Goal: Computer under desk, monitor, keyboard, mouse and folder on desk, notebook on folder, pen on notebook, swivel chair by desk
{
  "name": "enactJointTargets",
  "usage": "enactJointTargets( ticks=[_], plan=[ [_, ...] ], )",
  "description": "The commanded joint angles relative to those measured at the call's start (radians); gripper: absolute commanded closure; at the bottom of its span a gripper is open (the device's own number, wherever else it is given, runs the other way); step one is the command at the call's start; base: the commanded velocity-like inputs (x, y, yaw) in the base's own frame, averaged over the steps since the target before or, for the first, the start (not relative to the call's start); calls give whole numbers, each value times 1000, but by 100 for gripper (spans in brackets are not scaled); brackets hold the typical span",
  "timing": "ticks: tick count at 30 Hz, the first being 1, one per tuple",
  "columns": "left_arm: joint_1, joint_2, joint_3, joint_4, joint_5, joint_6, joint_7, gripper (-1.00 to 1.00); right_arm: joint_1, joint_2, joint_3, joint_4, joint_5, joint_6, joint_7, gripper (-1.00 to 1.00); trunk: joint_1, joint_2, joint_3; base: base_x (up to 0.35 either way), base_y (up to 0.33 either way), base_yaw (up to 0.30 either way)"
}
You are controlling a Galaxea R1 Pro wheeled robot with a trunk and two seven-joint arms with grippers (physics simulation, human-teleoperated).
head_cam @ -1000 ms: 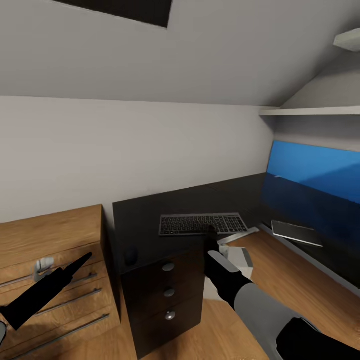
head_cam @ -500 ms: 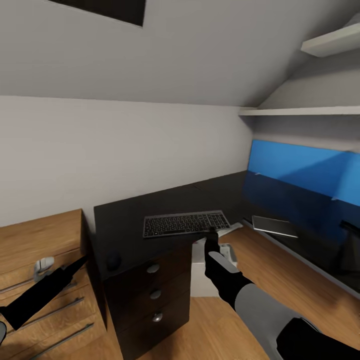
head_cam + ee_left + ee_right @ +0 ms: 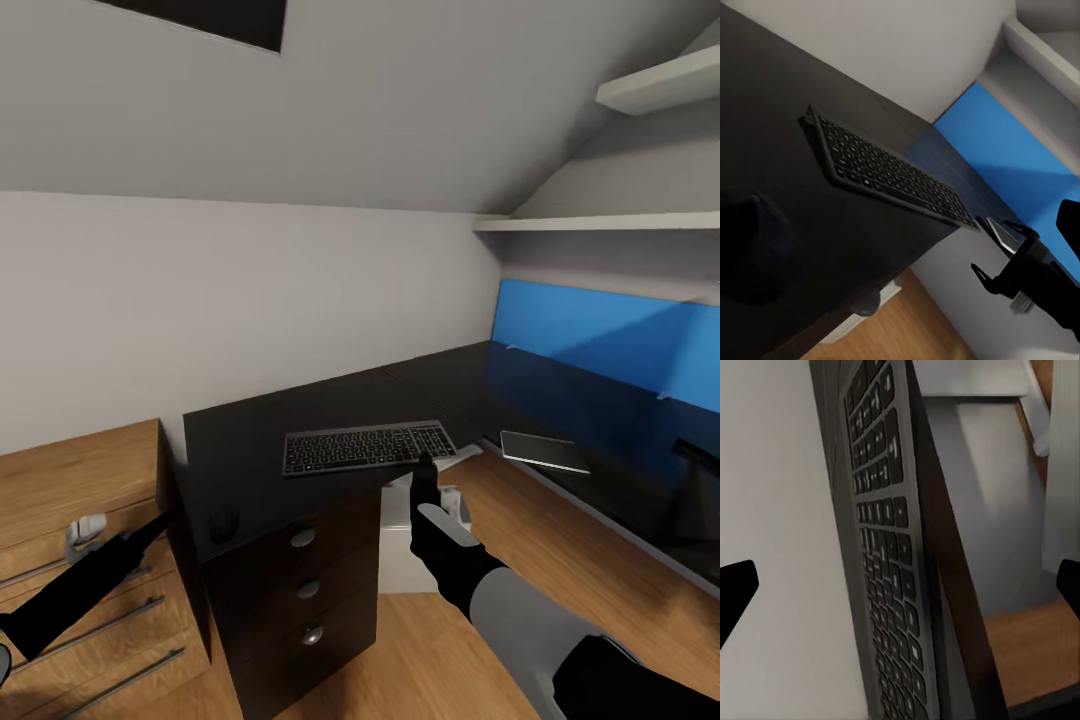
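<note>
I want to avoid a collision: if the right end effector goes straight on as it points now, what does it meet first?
Most likely the keyboard near the desk edge; the right end effector points at its front edge. Depth is unclear.

A light wooden dresser (image 3: 80, 490) with bar handles stands under white wall shelves (image 3: 600, 224)

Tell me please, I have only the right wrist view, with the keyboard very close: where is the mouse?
Observer: The mouse lies on the desk near its front corner, apart from the keyboard, on its left in the head view.
Operator: Is anything on the desk's other wing?
Observer: Yes, a thin flat grey slab lies there, below the blue panel.
Operator: Where is my left gripper?
Observer: The left gripper hangs beside the desk's end, close to the mouse, over the wooden dresser.
</note>
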Motion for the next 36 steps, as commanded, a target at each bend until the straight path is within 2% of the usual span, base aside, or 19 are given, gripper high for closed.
enactJointTargets(
  ticks=[1, 9, 17, 36],
  plan=[
    [-1, 0, 3, 0, 5, 7, -1, -100, -1, -1, 7, 0, -8, -5, 13, -100, 0, -1, -1, 0, 0, -3],
    [-1, -1, 23, 0, 5, 6, -1, -100, 11, 0, 9, 1, 23, 2, 43, -100, 0, -1, -1, 0, 0, -1],
    [-1, -1, 26, 0, 6, 7, -1, -100, 14, 0, 9, 1, 27, 2, 47, -100, 0, -1, -1, -18, -19, 0],
    [-1, -2, 27, 2, 6, 10, -1, -100, 16, 0, 9, 0, 29, 2, 48, -100, 0, -1, -1, -230, -218, 0]
  ],
)
